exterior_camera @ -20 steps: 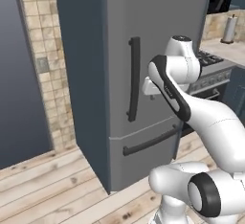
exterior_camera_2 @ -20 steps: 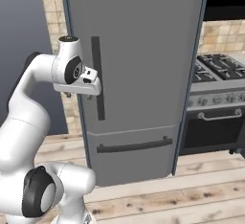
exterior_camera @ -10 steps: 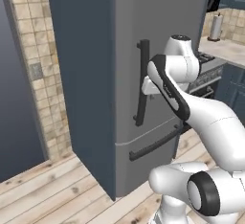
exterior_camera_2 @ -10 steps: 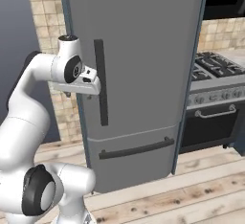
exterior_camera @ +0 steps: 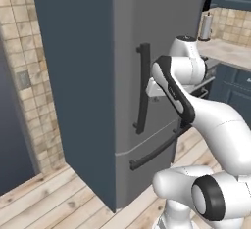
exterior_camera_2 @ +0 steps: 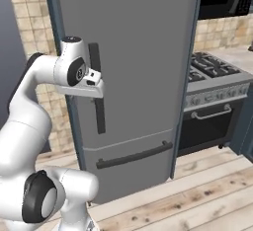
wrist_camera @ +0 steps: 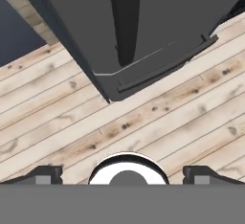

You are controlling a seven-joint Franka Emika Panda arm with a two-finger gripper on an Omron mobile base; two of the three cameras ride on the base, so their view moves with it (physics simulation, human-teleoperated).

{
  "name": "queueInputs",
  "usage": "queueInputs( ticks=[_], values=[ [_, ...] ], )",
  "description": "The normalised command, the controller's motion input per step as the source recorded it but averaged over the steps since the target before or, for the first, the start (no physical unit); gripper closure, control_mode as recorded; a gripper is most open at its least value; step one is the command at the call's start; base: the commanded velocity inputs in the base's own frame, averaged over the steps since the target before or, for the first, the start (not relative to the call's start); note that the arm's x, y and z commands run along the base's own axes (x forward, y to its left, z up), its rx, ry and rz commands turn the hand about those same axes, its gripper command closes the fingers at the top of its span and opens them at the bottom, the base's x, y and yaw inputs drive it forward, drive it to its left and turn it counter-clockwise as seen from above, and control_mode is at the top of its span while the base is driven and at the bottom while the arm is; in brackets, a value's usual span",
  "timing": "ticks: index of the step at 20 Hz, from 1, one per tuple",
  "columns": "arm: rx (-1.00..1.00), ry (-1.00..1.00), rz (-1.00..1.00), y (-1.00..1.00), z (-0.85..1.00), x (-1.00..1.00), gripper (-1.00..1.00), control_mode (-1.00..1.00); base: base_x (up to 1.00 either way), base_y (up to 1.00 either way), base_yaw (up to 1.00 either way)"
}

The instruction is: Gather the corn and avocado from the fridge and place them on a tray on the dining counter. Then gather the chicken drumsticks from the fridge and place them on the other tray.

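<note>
So the claw (wrist_camera: 122, 173) is spread as wide as it goes, nothing between its fingers, with the two dark fingertips (wrist_camera: 47, 172) sitting far apart at the bottom of the hand view. It's pointing down, parked clear of the front of the fridge (exterior_camera_2: 138, 52), and in the hand view you're looking along the grey door straight to the floor.

The vertical door handle (exterior_camera: 142, 88) is the closest thing to it. From the left base view the white hand sits just to the right of that dark bar, about at its middle height, but only lined up in that view; it's short of the handle, not touching. From the right base view the hand overlaps the handle's upper half, so the bar pokes out below it. In the hand view the handle runs as a dark strip dead ahead of the claw, centred between the tips.

Below the claw is the horizontal freezer drawer handle (exterior_camera_2: 134, 155), well down from it. Under that, the wooden plank floor (wrist_camera: 158, 122).

Off to the claw's right there's a stove (exterior_camera_2: 215, 84) with an oven door. Fridge is shut, so the corn, avocado and drumsticks are hidden from all three cameras.
</note>
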Motion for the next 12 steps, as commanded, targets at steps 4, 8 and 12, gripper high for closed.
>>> queueInputs(
  ticks=[4, 8, 12],
  values=[
    [0.00, 0.00, 0.00, 0.00, 0.00, 0.00, -1.00, 1.00, 0.23, 0.50, -0.18],
    [0.00, 0.00, 0.00, 0.00, 0.00, 0.00, -1.00, 1.00, 0.31, 0.55, -0.13],
    [0.00, 0.00, 0.00, 0.00, 0.00, 0.00, -1.00, 1.00, 0.23, 0.48, -0.06]
  ],
)
